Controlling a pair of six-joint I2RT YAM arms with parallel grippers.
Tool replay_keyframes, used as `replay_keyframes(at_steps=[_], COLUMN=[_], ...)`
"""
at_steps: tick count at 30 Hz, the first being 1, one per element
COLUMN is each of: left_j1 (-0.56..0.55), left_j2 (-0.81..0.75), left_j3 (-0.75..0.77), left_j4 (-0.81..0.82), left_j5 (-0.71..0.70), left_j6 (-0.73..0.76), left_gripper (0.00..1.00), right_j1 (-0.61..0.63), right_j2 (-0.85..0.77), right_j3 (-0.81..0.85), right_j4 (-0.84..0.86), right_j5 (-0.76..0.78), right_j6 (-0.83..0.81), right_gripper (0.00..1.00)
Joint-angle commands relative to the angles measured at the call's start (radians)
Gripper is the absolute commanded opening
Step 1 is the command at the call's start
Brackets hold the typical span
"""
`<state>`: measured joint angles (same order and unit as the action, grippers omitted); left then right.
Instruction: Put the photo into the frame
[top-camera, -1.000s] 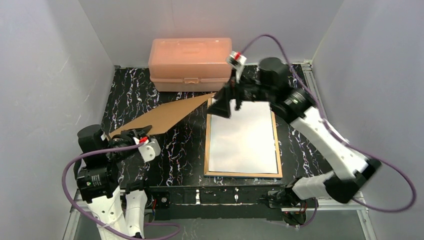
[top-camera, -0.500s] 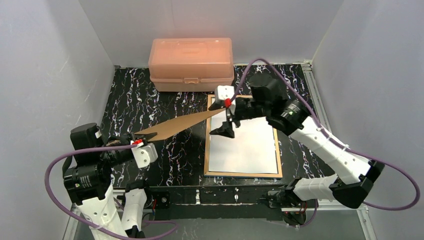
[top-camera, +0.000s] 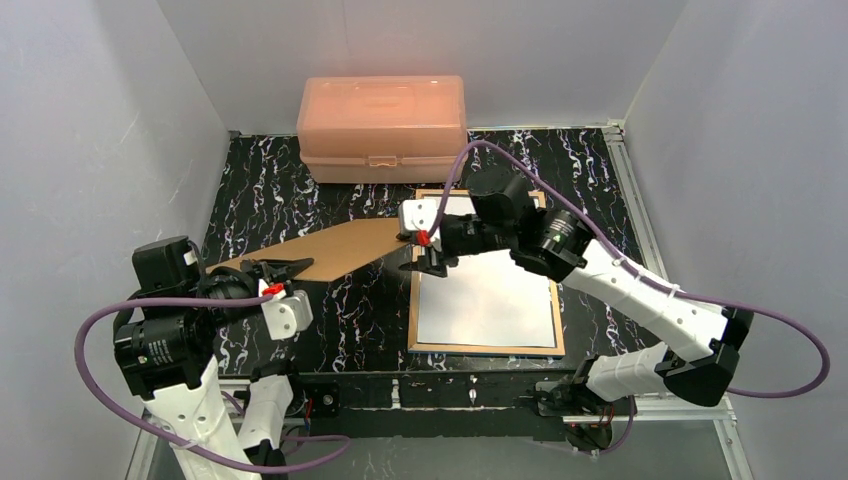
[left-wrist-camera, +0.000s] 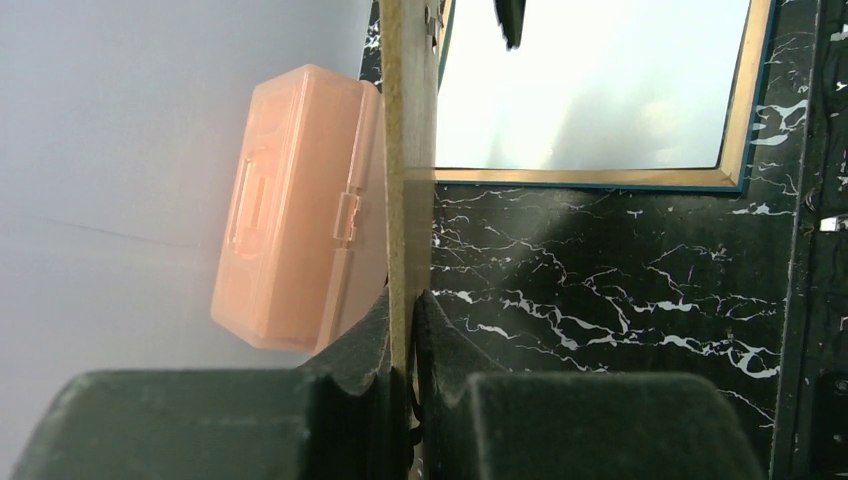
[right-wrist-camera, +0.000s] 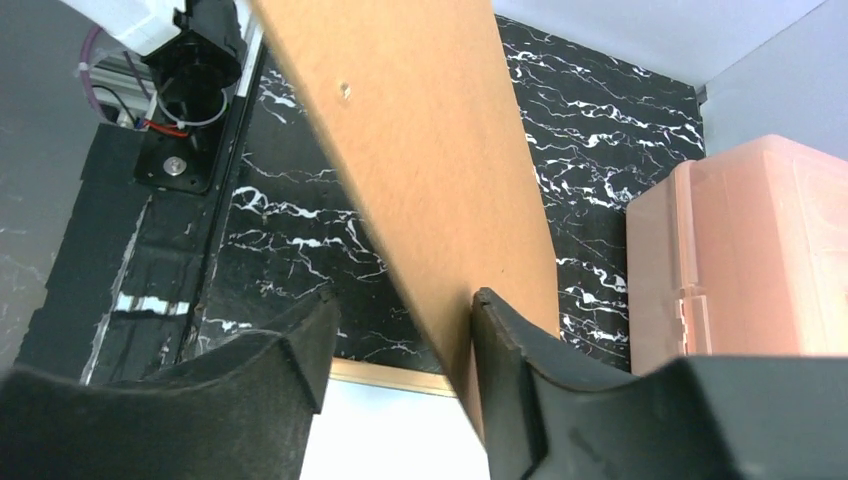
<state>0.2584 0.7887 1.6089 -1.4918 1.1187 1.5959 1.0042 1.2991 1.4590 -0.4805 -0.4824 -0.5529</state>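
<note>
box (top-camera: 381, 115) behind frame (top-camera: 485, 349); backing board (top-camera: 330, 252) to its left

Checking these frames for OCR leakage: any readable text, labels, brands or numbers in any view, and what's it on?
No readable text in any view.
pink box: moulded lid and latch, no legible lettering.
backing board: plain brown, no print.
white sheet in the frame: blank side up.
left arm and right arm: no marking that is legible.

The frame (top-camera: 485, 349) lies face down right of centre, tan edges up. The photo (top-camera: 490, 300) rests inside it, white back up. The frame's brown backing (top-camera: 330, 252) slants up off the table to its left.
</note>
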Motion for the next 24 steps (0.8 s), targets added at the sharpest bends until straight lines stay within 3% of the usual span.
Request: replay_keyframes(at_steps=[1,7,9,11,18,22,24], left_j1=[-0.003,-0.003,-0.003,-0.002,-0.002,-0.003,-0.002], left_j2=[0.000,0.022,0.024,0.021,0.016,-0.004,-0.012], left_j3=[0.042,0.073,0.078,0.075,0.062,0.032,0.014], left_j4=[-0.158,-0.185,-0.151,-0.074,0.194,0.346,0.422], left_j5=[0.114,0.133,0.143,0.156,0.193,0.190,0.181], left_j6=[0.014,-0.006,-0.053,-0.145,-0.442,-0.553,-0.613], left_gripper=[0.00,0.00,0.00,0.00,0.00,0.04,0.08], right_j1=[0.033,0.048,0.048,0.047,0.048,0.048,0.048], right_j2=[0.015,-0.017,-0.028,-0.037,-0.033,0.015,0.041], right_j3=[0.008,-0.059,-0.067,-0.070,-0.050,0.008,0.046], right_j4=[0.125,0.253,0.274,0.283,0.291,0.234,0.200], right_j5=[0.086,0.120,0.106,0.080,-0.006,-0.069,-0.106], right_j6=[0.026,0.072,0.093,0.119,0.280,0.363,0.395], right_gripper=[0.55,0.40,0.31,0.25,0.22,0.12,0.01])
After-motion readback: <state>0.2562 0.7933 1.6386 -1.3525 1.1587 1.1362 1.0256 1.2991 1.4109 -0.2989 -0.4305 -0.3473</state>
